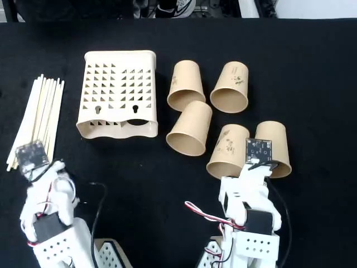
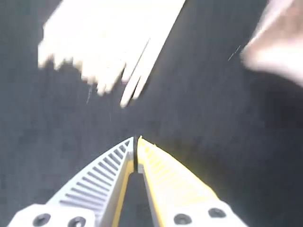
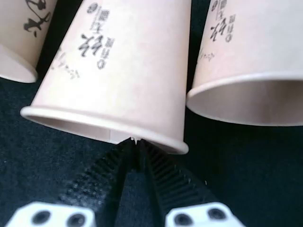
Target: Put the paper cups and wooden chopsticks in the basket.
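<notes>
Several tan paper cups lie on their sides right of the basket [image 1: 118, 95]: two at the back [image 1: 186, 85] [image 1: 231, 87], one in the middle [image 1: 191, 128], two at the front [image 1: 228, 151] [image 1: 274, 146]. A bundle of wooden chopsticks [image 1: 39, 117] lies at the far left. My right gripper [image 3: 137, 141] is shut, its tips touching the rim of a front cup [image 3: 118, 71], with another cup [image 3: 251, 61] beside it. My left gripper [image 2: 136, 140] is shut and empty, just short of the chopsticks' ends [image 2: 113, 42].
The cream basket lies on its side on the black cloth, its perforated panel facing up. Both arm bases [image 1: 53, 234] [image 1: 248, 229] stand at the table's front edge. Bare cloth separates the two arms.
</notes>
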Motion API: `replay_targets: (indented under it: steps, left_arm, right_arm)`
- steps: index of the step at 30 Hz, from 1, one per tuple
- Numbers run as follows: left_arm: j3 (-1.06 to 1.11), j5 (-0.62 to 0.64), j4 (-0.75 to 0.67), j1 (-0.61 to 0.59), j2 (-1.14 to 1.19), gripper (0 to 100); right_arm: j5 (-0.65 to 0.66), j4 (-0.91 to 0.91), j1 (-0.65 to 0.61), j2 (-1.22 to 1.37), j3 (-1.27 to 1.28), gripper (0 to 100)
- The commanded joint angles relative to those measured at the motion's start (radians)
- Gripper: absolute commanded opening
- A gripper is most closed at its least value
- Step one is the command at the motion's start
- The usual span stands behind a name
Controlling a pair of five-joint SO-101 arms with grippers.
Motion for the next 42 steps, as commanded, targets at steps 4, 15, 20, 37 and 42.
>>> replay_targets:
  steps: [4, 15, 20, 37, 42]
  left_arm:
    - [-0.056, -0.04, -0.324, 0.352, -0.021, 16]
    - [-0.13, -0.035, -0.572, 0.377, 0.334, 24]
    - [-0.326, -0.037, -0.646, 0.377, 0.76, 25]
    - [-0.504, -0.038, -1.349, 0.332, 1.651, 20]
    - [-0.351, -0.135, -1.309, 0.383, 1.464, 23]
  right_arm:
    - [0.002, 0.006, 0.009, -0.067, -0.002, 1.2]
    - [0.002, 0.006, 0.009, -0.067, -0.002, 1.2]
    - [0.002, 0.006, 0.009, -0.067, -0.002, 1.2]
    - [0.002, 0.006, 0.009, -0.067, -0.002, 1.2]
    - [0.002, 0.006, 0.009, -0.067, -0.002, 1.2]
